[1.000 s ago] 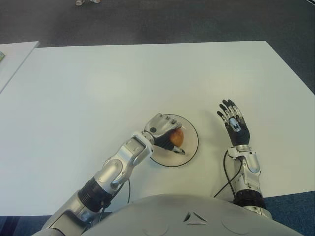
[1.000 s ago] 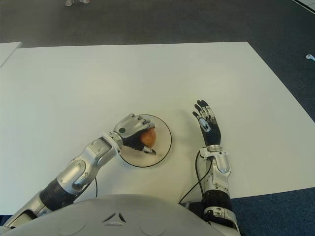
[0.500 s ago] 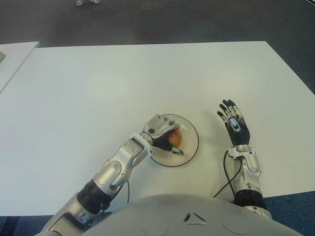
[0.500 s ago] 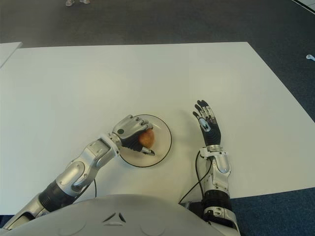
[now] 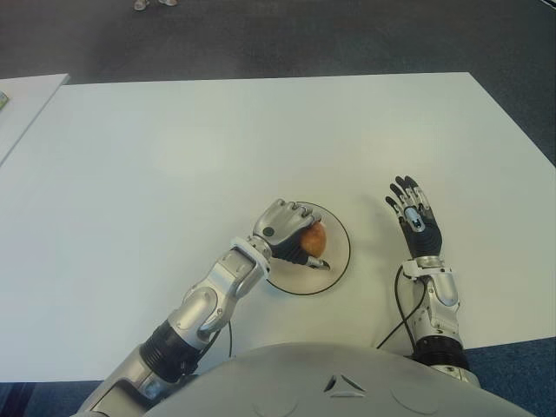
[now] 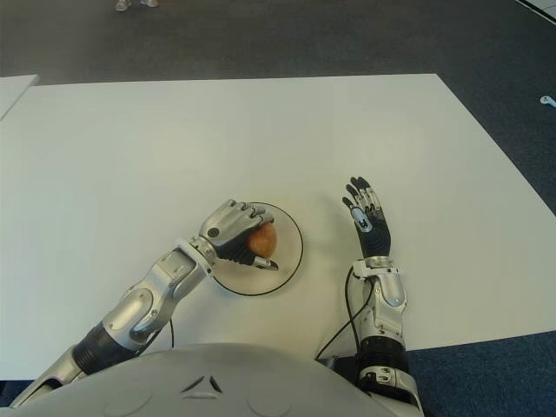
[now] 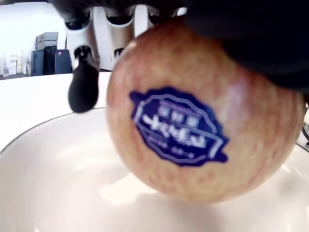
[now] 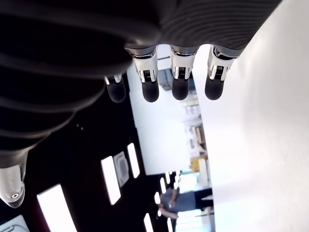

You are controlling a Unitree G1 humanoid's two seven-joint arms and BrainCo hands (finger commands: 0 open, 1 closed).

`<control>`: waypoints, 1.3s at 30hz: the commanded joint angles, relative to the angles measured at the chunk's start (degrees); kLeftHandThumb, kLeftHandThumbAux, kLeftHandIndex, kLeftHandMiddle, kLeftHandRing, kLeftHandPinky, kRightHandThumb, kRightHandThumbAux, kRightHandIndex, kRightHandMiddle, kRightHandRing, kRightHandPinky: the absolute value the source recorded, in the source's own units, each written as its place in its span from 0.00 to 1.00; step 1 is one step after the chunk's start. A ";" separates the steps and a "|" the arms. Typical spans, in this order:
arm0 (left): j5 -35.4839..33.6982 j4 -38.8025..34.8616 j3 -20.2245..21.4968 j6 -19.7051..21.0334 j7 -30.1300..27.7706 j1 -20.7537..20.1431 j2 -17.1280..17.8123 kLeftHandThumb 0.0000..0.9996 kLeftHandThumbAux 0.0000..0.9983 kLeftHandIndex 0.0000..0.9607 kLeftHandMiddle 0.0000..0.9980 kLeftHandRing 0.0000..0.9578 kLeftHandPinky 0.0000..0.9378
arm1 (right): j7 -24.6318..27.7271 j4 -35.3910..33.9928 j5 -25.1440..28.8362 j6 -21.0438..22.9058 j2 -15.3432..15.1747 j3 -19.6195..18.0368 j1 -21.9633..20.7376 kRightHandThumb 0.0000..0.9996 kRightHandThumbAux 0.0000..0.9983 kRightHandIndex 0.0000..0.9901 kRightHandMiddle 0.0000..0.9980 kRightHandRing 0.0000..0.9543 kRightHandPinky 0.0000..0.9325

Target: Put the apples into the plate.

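Left eye view showed the left hand (image 5: pixel 285 231) closed around the apple (image 5: pixel 313 237), holding it directly over the plate (image 5: pixel 340 252) on the white table (image 5: pixel 217 148); whether apple and plate touched was unclear. Right of the plate, the right hand (image 5: pixel 417 224) showed spread and empty.

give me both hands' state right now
left hand: shut on the apple, over the plate
right hand: open, holding nothing
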 commanded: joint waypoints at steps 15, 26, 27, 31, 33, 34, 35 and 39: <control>6.97 0.15 -1.87 -0.07 -5.80 -1.96 2.09 0.06 0.30 0.00 0.00 0.00 0.00 | -3.91 1.12 -0.61 5.83 2.38 1.27 4.55 0.11 0.50 0.07 0.07 0.00 0.00; 7.07 0.41 -1.65 -1.20 -0.41 -1.29 2.27 0.11 0.26 0.00 0.00 0.00 0.00 | -4.10 0.61 -0.05 6.80 2.34 1.24 4.76 0.11 0.50 0.07 0.06 0.00 0.00; 7.03 0.42 -1.65 -1.26 -0.17 -1.26 2.27 0.11 0.25 0.00 0.00 0.00 0.00 | -4.18 0.49 -0.08 6.94 2.31 1.24 4.81 0.11 0.50 0.07 0.06 0.00 0.00; 6.67 0.49 -1.52 -1.51 0.86 -1.04 2.27 0.12 0.23 0.00 0.00 0.00 0.00 | -4.19 0.36 -0.25 6.84 2.27 1.22 4.94 0.10 0.50 0.07 0.06 0.00 0.00; 6.60 0.45 -1.46 -1.58 1.08 -0.96 2.30 0.13 0.22 0.00 0.00 0.00 0.00 | -4.01 0.38 -0.15 6.76 2.27 1.20 4.96 0.10 0.50 0.07 0.06 0.00 0.00; 6.60 0.34 -1.43 -1.61 1.15 -0.88 2.35 0.13 0.21 0.00 0.00 0.00 0.00 | -3.80 0.40 0.03 6.84 2.24 1.17 4.97 0.10 0.50 0.07 0.06 0.00 0.00; 6.60 0.26 -1.41 -1.63 1.20 -0.82 2.38 0.13 0.21 0.00 0.00 0.00 0.00 | -3.64 0.42 0.17 6.90 2.22 1.15 4.98 0.10 0.50 0.07 0.06 0.00 0.00; 6.60 0.05 -1.34 -1.60 1.36 -0.62 2.36 0.13 0.20 0.00 0.00 0.00 0.00 | -3.18 0.37 0.65 7.34 2.14 1.04 5.02 0.11 0.50 0.07 0.06 0.00 0.00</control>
